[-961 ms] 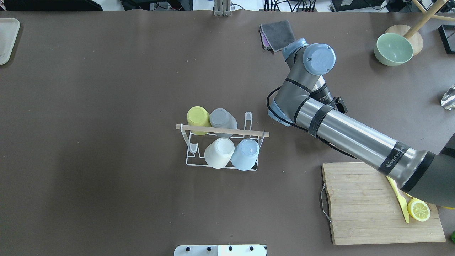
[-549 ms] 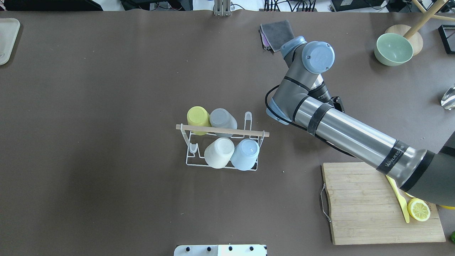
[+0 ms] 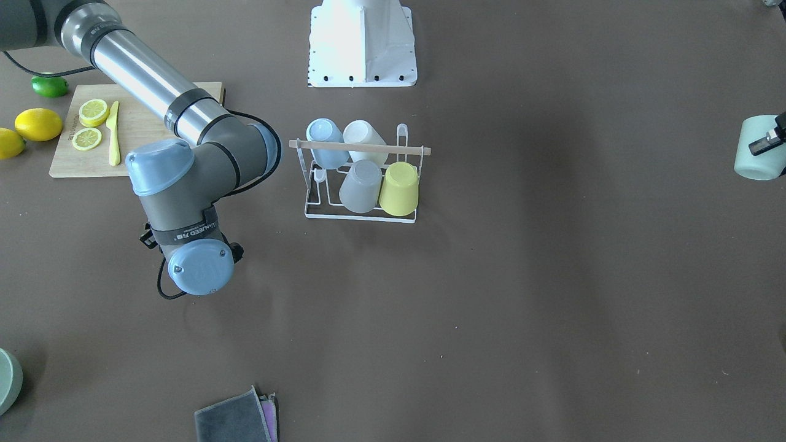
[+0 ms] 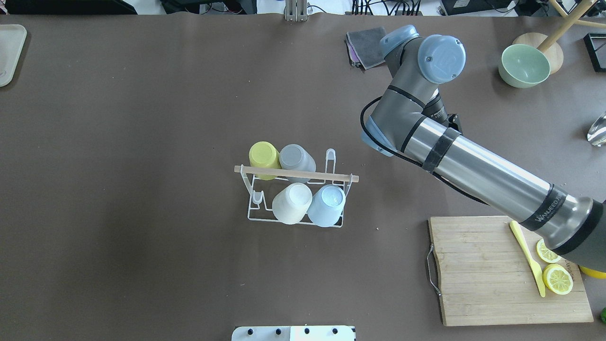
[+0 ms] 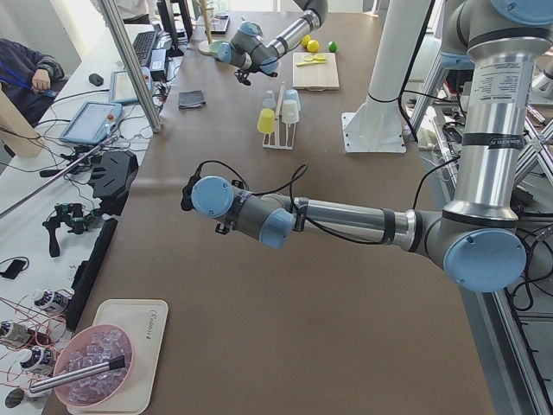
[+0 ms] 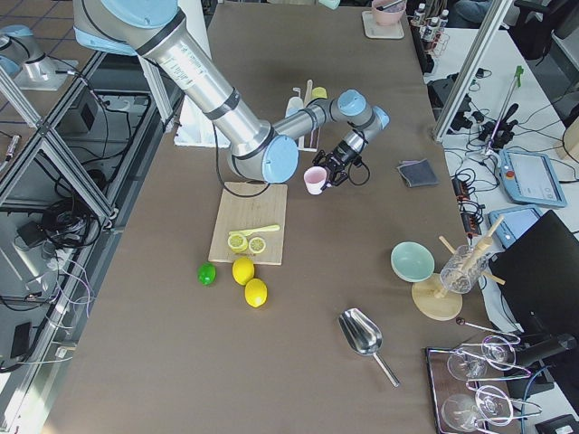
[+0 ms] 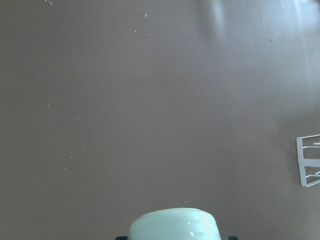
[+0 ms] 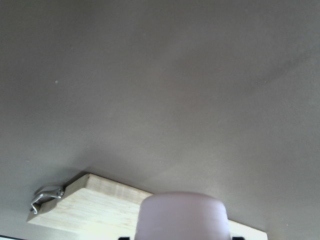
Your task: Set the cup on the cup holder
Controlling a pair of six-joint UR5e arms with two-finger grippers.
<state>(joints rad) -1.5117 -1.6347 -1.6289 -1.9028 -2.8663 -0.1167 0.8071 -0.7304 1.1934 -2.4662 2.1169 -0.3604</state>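
What the right gripper (image 6: 329, 171) has: a pink cup (image 6: 315, 180), fingers closed on it and held clear of the table (image 4: 142, 118). In the wrist view the cup bulges up between two dark fingertips.
Right wrist: folded back hard on itself, blue end cap uppermost, hanging near the grey cloth (image 4: 367, 45).
Right arm: silver forearm slants in from the robot's near right, crossing a corner of the cutting board (image 4: 473, 279), and rises toward the far side of the table.
Left gripper (image 3: 766, 142): clamped on a mint cup (image 3: 752, 158), right at the edge of the front-facing view; its wrist camera looks down past the cup onto bare table.
Left arm: and there's the reach. Upper arm upright, elbow low, then a long level forearm stretched out along the table with the wrist turned at its end.
Cup holder (image 4: 331, 178): mid-table, well apart from both grippers, wooden bar across its top.
On the holder: four cups tilted bottoms-up on pegs, a yellow cup (image 4: 264, 155) and grey cup (image 4: 296, 158) in the far row, a white cup (image 4: 292, 202) and blue cup (image 4: 326, 204) in the near row.
Bare pegs: one at the far row's right end (image 4: 330, 156), one at the near row's left end (image 4: 256, 197).
Board: lemon slices (image 4: 557, 279) and a yellow knife (image 4: 528, 255) lie on it.
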